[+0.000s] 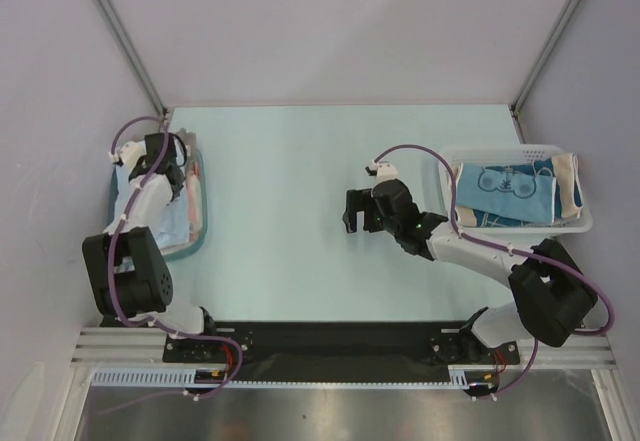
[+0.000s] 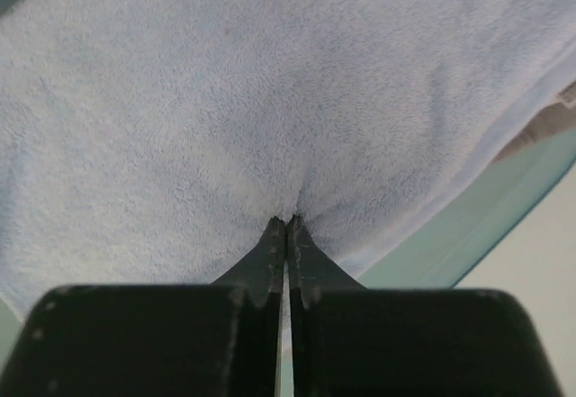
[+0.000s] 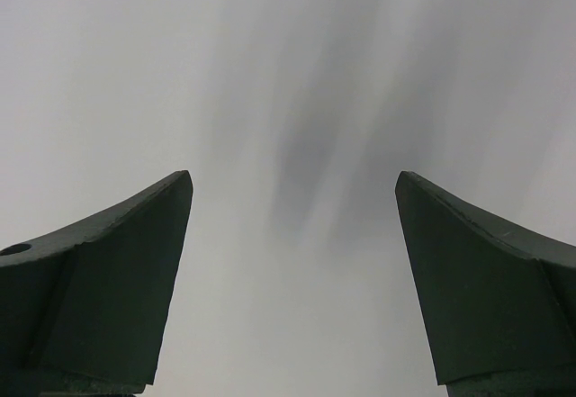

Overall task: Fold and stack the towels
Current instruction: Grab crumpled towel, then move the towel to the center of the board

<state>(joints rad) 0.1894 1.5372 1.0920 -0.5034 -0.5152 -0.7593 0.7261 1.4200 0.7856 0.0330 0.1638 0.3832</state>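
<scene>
A plain light blue towel (image 1: pixel 168 223) lies in the shallow teal tray (image 1: pixel 201 226) at the left. It fills the left wrist view (image 2: pixel 225 100). My left gripper (image 1: pixel 170 164) is over the tray's far end; its jaws (image 2: pixel 286 223) are shut, and the cloth puckers at the tips. A dark teal towel with white line drawing and tan ends (image 1: pixel 505 191) lies in the white mesh basket (image 1: pixel 520 150) at the right. My right gripper (image 1: pixel 358 221) is open and empty above the bare table (image 3: pixel 293 177).
A strip of grey-beige cloth (image 2: pixel 549 127) shows under the light blue towel by the tray rim (image 2: pixel 468 235). The pale table top (image 1: pixel 300 161) lies between tray and basket. Grey walls close in the far and side edges.
</scene>
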